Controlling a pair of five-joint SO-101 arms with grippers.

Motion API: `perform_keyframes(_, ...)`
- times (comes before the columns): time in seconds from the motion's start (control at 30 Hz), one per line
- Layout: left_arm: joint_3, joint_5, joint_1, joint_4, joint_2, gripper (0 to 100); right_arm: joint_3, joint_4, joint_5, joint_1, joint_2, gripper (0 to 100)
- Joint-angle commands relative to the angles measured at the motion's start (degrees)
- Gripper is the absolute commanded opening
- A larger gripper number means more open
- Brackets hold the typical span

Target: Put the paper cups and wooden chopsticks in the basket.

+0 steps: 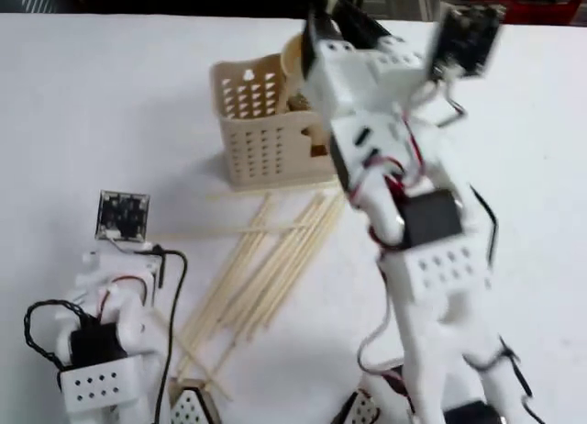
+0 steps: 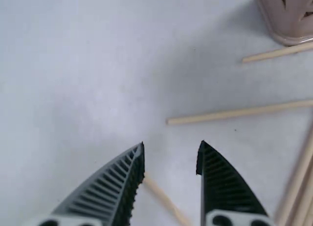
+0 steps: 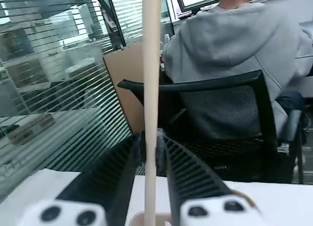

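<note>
Pinching 1 chopstick [image 3: 151, 64] upright in right hand [image 3: 150, 143], above basket [image 1: 266, 153], presumably for straight drop-in. Left hand [image 2: 171, 155] spread low over desk [image 2: 73, 64], loose chopsticks [image 1: 266, 259] just ahead and beneath, likely awaiting pickup.

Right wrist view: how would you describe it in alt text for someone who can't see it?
The right gripper is shut on a wooden chopstick, held upright between its fingers. Behind it are window blinds and a black mesh office chair.
</note>
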Motion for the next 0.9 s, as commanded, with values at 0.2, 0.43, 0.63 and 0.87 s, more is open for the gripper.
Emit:
perform_keyframes(0.2,-0.3,-0.6,-0.4,0.1,-0.7,18,-2.2,-16.7,10.7,-5.9,12.5,1.7)
perform_keyframes(0.43,-0.3,-0.6,-0.4,0.1,-0.7,18,-1.7,-19.4,12.7,-6.1,21.6,1.7)
perform_keyframes(0.63,-0.3,-0.6,-0.4,0.0,-0.7,18,2.3,-19.4,14.5,-6.4,25.4,2.1)
perform_keyframes(0.87,-0.2,-0.6,-0.4,-0.2,-0.7,18,3.9,-18.9,14.5,-6.1,25.3,10.5)
